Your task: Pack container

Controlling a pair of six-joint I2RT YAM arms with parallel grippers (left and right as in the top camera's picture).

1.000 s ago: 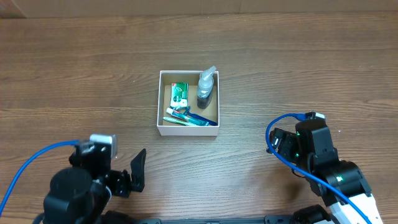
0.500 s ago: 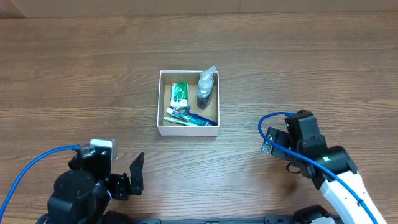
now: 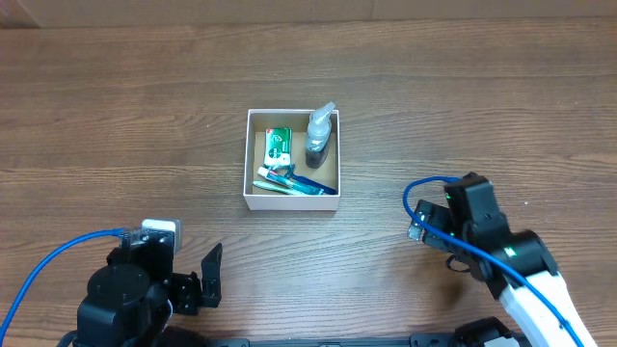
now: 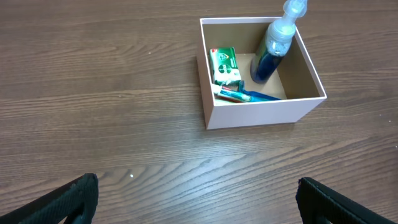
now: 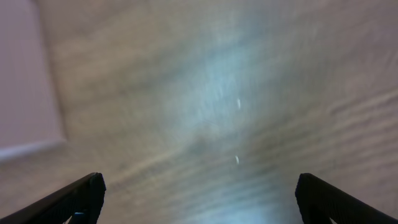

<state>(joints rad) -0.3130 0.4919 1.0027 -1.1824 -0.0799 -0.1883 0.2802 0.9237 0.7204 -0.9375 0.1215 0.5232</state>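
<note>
The container is a small square white box with a brown inside, at the table's middle. It holds a green packet, a clear pump bottle and a toothbrush with toothpaste. It also shows in the left wrist view, upper right. My left gripper is open and empty, high at the near left, well short of the container. My right gripper is open and empty over bare wood to the container's lower right; the container's white wall shows blurred at that view's left edge.
The wooden table spreads around the container. A blue cable loops by each arm, at the left and at the right.
My left arm has drawn back toward the near edge. My right arm turned slightly, staying in about the same place. The container and its contents have not moved.
</note>
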